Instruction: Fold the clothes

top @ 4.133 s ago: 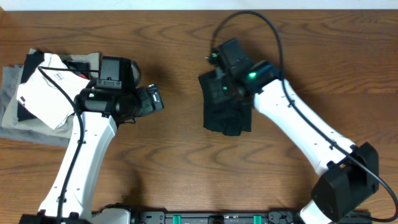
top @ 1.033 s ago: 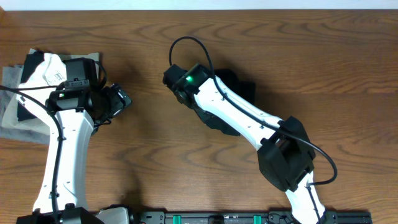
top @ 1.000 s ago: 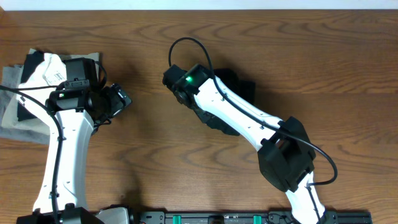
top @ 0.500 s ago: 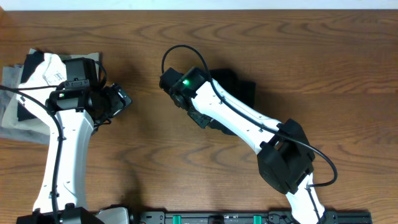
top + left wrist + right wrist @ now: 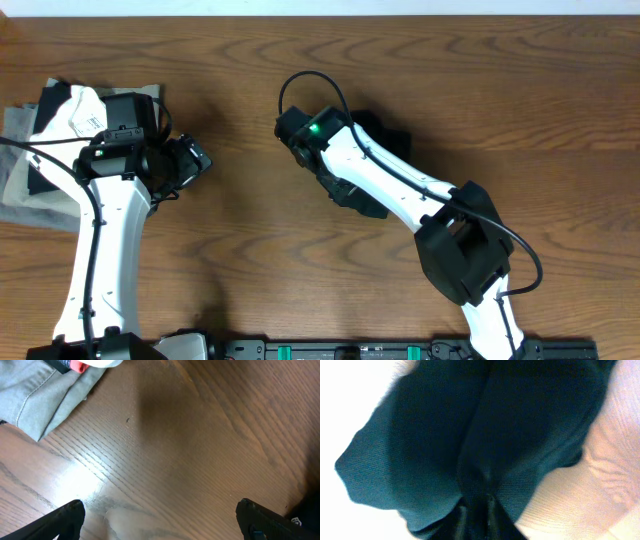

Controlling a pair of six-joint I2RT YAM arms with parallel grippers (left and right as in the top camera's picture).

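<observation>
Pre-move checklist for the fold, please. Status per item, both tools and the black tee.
1. Right tool shut on a fold of the T-shirt: ok.
2. Left tool open and empty: ok.
3. Left tool clear of the grey-olive garment: ok.
4. T-shirt spread flat: not ok, it is bunched up.
5. How many layers the right tool has pinched: cannot tell.

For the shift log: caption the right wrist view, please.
Right end effector pinching bunched black T-shirt fabric, table visible at the edges.
</observation>
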